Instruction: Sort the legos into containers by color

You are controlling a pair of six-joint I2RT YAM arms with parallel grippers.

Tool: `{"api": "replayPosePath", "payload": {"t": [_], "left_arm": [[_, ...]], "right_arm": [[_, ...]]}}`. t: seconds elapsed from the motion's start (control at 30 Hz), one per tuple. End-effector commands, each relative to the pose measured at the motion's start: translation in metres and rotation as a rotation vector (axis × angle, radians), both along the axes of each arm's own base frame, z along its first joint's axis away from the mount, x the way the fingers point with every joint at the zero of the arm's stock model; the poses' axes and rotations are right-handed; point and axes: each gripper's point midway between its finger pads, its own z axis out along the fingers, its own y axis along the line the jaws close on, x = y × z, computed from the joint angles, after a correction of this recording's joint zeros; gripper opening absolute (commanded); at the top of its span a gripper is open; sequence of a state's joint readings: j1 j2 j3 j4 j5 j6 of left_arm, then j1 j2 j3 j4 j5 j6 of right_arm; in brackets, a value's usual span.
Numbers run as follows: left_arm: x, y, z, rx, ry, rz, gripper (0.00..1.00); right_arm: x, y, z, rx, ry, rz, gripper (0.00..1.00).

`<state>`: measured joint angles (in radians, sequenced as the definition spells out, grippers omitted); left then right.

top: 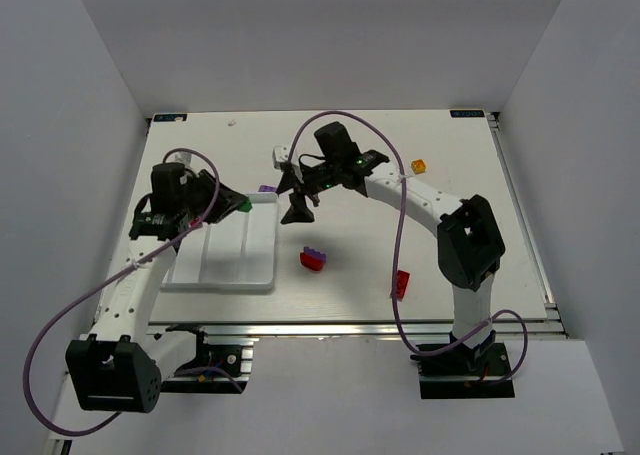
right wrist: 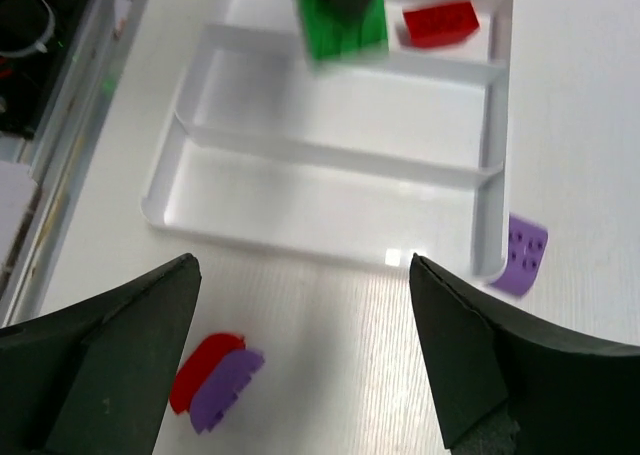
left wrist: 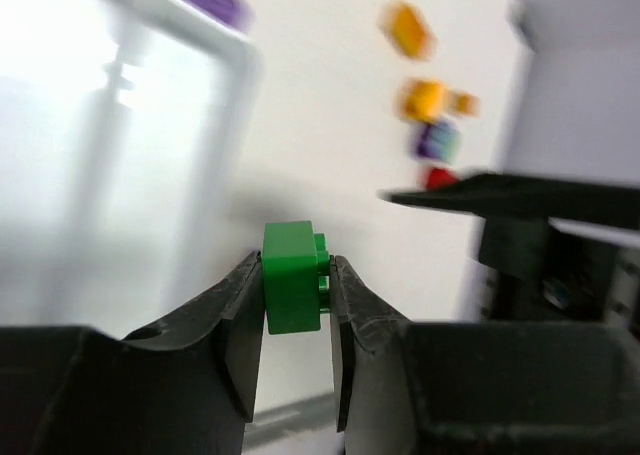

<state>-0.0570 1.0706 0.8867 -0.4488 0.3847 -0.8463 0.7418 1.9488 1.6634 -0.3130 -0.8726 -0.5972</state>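
- tabletop (top: pixel 350 287): white, walled on three sides. Widest bare stretch runs between the tray and the right arm's base.
- tray (top: pixel 225 263): left of centre, ridges running near-to-far, right wall bordering that stretch.
- right arm (top: pixel 430 200): arcs leftward over the far half, wrist tipped down just right of the tray's far right corner.
- left arm (top: pixel 130 285): reaches forward along the tray's left side, wrist turned toward the same corner. The two claws are near each other but apart.
- right claw (right wrist: pixel 305 350): fingers spread wide, holding nothing, above bare tabletop.
- left claw (left wrist: pixel 295 267): almost closed, pinching a green lego (left wrist: pixel 290 285) by its sides at that corner. Which compartment, cannot tell.
- red lego (right wrist: pixel 440 23): lies in a compartment.
- purple lego (right wrist: pixel 522 255): just beside the tray's corner, outside.
- loose on the tabletop: red-purple pair (top: pixel 313 260), second red lego (top: pixel 402 283), orange lego (top: pixel 419 165).
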Motion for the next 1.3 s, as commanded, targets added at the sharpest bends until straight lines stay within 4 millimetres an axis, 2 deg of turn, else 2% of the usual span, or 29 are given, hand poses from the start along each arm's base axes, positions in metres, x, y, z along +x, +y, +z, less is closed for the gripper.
{"api": "replayPosePath", "payload": {"t": [0.0, 0.03, 0.07, 0.1, 0.2, 0.3, 0.57, 0.73, 0.83, 0.97, 1.0, 1.1, 1.2, 1.27], "left_arm": [[-0.029, 0.088, -0.040, 0.363, 0.226, 0.189, 0.06], [-0.030, 0.106, -0.038, 0.438, 0.240, 0.206, 0.06], [-0.040, 0.139, -0.042, 0.538, 0.306, 0.304, 0.06], [-0.042, 0.153, -0.041, 0.597, 0.327, 0.332, 0.05], [-0.050, 0.192, -0.044, 0.764, 0.417, 0.380, 0.05], [-0.049, 0.211, -0.055, 0.853, 0.491, 0.382, 0.05], [-0.032, 0.243, -0.075, 0.974, 0.561, 0.404, 0.05], [-0.020, 0.252, -0.091, 0.976, 0.591, 0.395, 0.06], [-0.014, 0.250, -0.106, 0.960, 0.609, 0.368, 0.13], [-0.012, 0.251, -0.118, 0.959, 0.635, 0.354, 0.40], [-0.011, 0.250, -0.119, 0.958, 0.636, 0.355, 0.50], [-0.008, 0.250, -0.118, 0.946, 0.630, 0.362, 0.67], [-0.007, 0.247, -0.112, 0.930, 0.609, 0.372, 0.73], [-0.007, 0.244, -0.105, 0.910, 0.588, 0.381, 0.74]], "right_arm": [[0.013, -0.021, 0.013, 0.000, -0.077, -0.063, 0.90], [0.016, -0.027, 0.013, -0.002, -0.084, -0.075, 0.90], [0.016, -0.032, 0.006, -0.017, -0.076, -0.082, 0.89], [0.017, -0.036, 0.004, -0.022, -0.076, -0.087, 0.89], [0.017, -0.046, 0.000, -0.034, -0.086, -0.100, 0.89], [0.021, -0.055, -0.006, -0.052, -0.088, -0.112, 0.89], [0.037, -0.079, -0.008, -0.080, -0.102, -0.154, 0.89], [0.050, -0.096, -0.006, -0.083, -0.095, -0.201, 0.89], [0.055, -0.104, -0.006, -0.087, -0.097, -0.226, 0.90], [0.061, -0.112, -0.004, -0.093, -0.096, -0.257, 0.89], [0.062, -0.112, -0.003, -0.092, -0.099, -0.262, 0.89], [0.067, -0.119, 0.000, -0.095, -0.102, -0.287, 0.90], [0.074, -0.127, 0.006, -0.097, -0.120, -0.322, 0.89], [0.082, -0.136, 0.013, -0.095, -0.147, -0.360, 0.89]]}}
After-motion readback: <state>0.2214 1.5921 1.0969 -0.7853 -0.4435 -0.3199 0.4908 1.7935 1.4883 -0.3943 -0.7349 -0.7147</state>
